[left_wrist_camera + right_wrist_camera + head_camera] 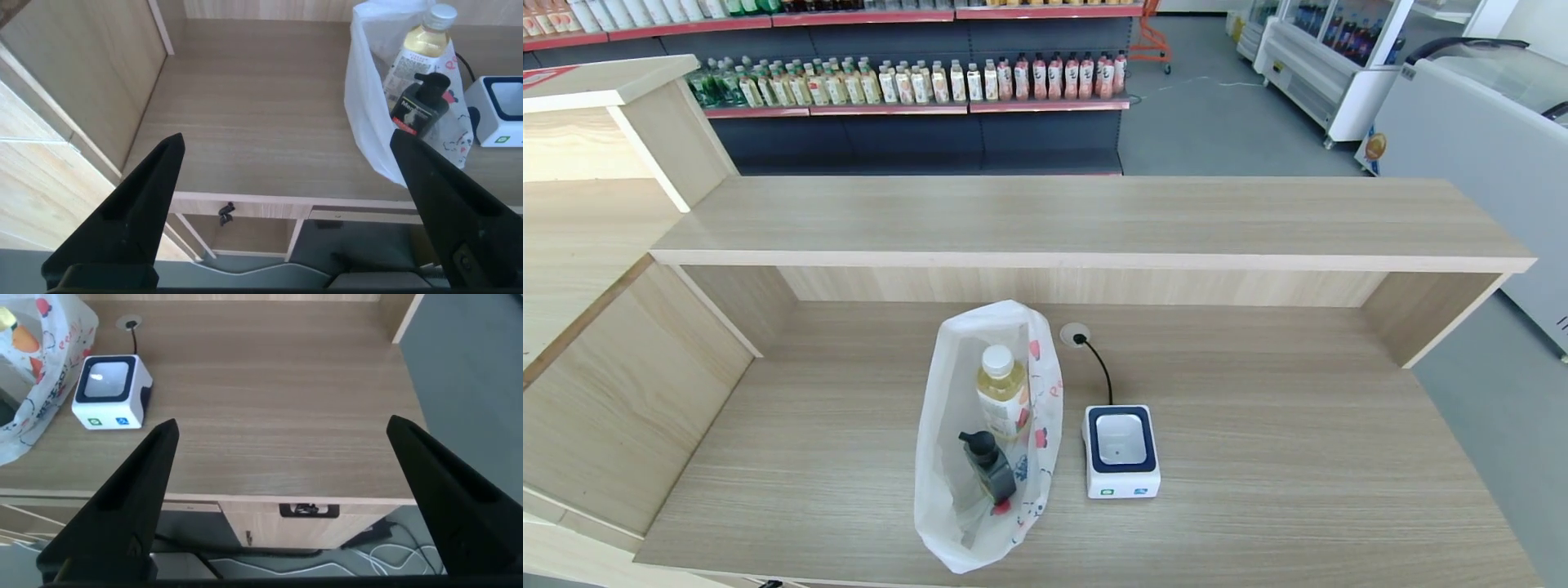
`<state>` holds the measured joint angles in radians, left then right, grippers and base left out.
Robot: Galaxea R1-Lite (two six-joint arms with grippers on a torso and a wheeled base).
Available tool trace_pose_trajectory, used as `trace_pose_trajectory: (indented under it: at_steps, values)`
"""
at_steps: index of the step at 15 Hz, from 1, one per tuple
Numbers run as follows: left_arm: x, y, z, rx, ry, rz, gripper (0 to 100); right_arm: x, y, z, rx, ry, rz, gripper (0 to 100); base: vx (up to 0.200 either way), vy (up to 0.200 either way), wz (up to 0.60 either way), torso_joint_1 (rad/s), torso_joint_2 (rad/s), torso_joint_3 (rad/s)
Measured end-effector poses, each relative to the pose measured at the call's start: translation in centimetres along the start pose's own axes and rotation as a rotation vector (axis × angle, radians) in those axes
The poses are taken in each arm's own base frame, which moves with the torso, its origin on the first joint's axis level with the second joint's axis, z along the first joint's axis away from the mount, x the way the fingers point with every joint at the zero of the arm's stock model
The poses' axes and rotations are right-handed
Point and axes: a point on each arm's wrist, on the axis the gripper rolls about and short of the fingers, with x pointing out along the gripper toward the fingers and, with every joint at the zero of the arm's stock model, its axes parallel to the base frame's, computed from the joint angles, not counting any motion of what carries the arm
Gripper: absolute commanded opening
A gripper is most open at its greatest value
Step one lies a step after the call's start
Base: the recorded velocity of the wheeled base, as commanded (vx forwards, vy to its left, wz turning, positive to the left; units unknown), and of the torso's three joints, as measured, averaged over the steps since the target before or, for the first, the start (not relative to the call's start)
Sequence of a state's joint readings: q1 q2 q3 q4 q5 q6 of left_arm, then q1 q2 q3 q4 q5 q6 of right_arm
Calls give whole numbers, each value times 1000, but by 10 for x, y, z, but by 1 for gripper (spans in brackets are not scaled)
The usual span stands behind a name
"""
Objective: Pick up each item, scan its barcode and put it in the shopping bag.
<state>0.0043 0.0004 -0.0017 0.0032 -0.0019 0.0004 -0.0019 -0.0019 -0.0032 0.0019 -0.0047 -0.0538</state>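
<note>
My left fingers [139, 204] and right fingers [131, 498] hang spread, empty; the bag [935, 457] holds a drink bottle [1002, 396] and a pump bottle [990, 474], just beside the scanner [1121, 449].

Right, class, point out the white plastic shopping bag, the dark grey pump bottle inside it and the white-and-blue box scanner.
white plastic shopping bag [934, 457], head view, left wall.
dark grey pump bottle [995, 480], head view, body.
white-and-blue box scanner [1121, 437], head view, top window.
</note>
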Motion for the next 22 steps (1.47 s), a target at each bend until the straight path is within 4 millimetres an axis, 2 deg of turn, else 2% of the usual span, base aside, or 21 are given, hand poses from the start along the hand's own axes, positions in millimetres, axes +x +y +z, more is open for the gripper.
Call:
trace_pose_trajectory:
  at_steps: [2, 3, 10, 12, 22]
  values:
    - [0, 0, 0, 0, 0, -2, 100, 0, 0, 0, 6, 0, -4, 100, 0, 0, 0, 0, 0, 0]
    - [0, 0, 0, 0, 0, -1, 100, 0, 0, 0, 14, 0, -1, 0, 0, 0, 0, 0, 0, 0]
    - [0, 0, 0, 0, 0, -1, 100, 0, 0, 0, 19, 1, -2, 0, 0, 0, 0, 0, 0, 0]
    - [0, 0, 0, 2, 0, -2, 100, 0, 0, 0, 19, 1, -1, 0, 200, -200, 0, 5, 2, 2]
    - [0, 0, 0, 0, 0, -1, 100, 0, 0, 0, 19, 1, 0, 0, 0, 0, 0, 0, 0, 0]
